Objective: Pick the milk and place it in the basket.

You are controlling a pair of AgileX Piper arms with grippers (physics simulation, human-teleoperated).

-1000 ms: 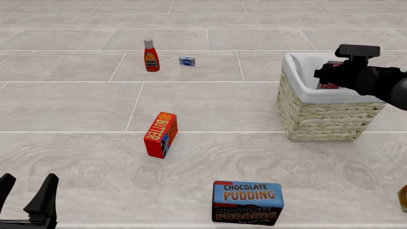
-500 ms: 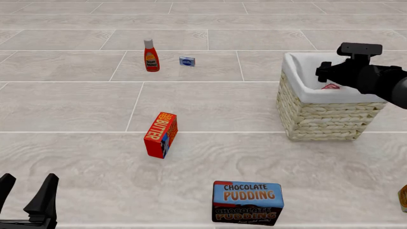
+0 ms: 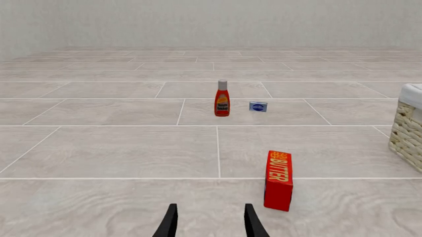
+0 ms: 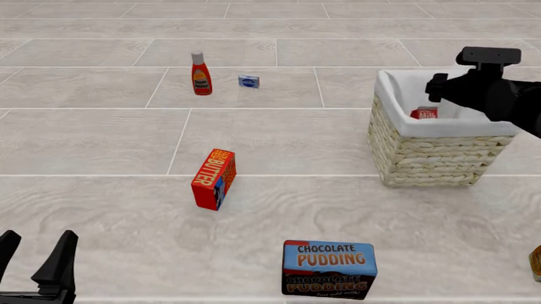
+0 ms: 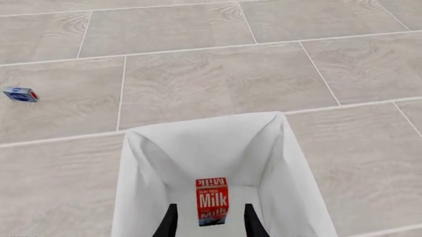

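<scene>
left claw [image 4: 34,263]: nearest the camera, at the desk's near edge, well away from the basket; fingers apart, nothing between them.
chocolate pudding box [image 4: 329,268]: near side of the desk, well in front of the basket.
butter box [image 4: 213,178]: upright, out to the left of the basket, in the middle of the desk [image 4: 279,145].
basket [image 4: 435,152]: right side of the desk, white lining folded over the rim.
milk [image 5: 212,201]: inside the basket on its floor; red top with "Milk" lettering shows over the near rim in the front view; reads as roughly upright, exact tilt hard to tell.
right claw [image 5: 207,220]: above the basket's far right corner; fingers [image 5: 170,219] parted with the milk seen between them but lower down, not clamped; claw holds nothing.
key relation: milk lies straight ahead of the right claw along its fingers, down in the basket; right arm is far nearer than the left.
task state: judged done, milk in the basket; next move likely just lifting the right arm clear of the rim.
ketchup bottle [image 4: 200,73]: far side, well left of the basket.
small blue packet [image 4: 248,81]: just right of the ketchup bottle.
</scene>
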